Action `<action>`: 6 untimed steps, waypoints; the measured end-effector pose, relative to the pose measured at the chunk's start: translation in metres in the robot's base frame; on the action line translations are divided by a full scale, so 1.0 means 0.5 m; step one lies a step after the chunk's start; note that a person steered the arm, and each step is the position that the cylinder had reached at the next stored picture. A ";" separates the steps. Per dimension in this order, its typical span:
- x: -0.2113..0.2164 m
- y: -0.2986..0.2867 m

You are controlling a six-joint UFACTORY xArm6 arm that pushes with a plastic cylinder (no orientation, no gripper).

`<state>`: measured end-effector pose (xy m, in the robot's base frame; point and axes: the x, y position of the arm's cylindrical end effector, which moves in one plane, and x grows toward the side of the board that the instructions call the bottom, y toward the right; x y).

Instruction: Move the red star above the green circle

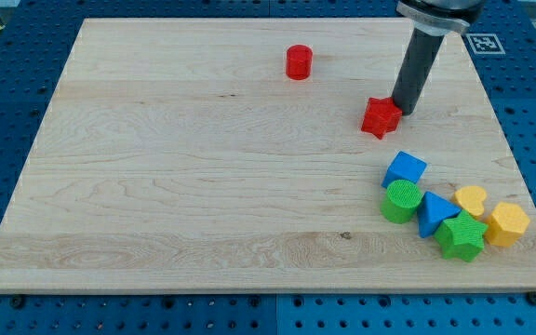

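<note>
No readable txt/nos; only black-white marker tag (pixel 485 42) at view's top right, on blue base.

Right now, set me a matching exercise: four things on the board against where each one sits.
Things:
1. red star
2. red cylinder
3. green circle
4. my tip

Places:
A. alone near the view's top, left of the rod
B. left end of the cluster at the view's lower right
C. touching my tip, just to its left
D. at the red star's upper right edge

Pairs: 1-C, 2-A, 3-B, 4-D
</note>
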<state>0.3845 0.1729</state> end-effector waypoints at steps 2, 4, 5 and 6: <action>-0.049 -0.056; 0.061 -0.070; 0.110 -0.070; 0.145 -0.070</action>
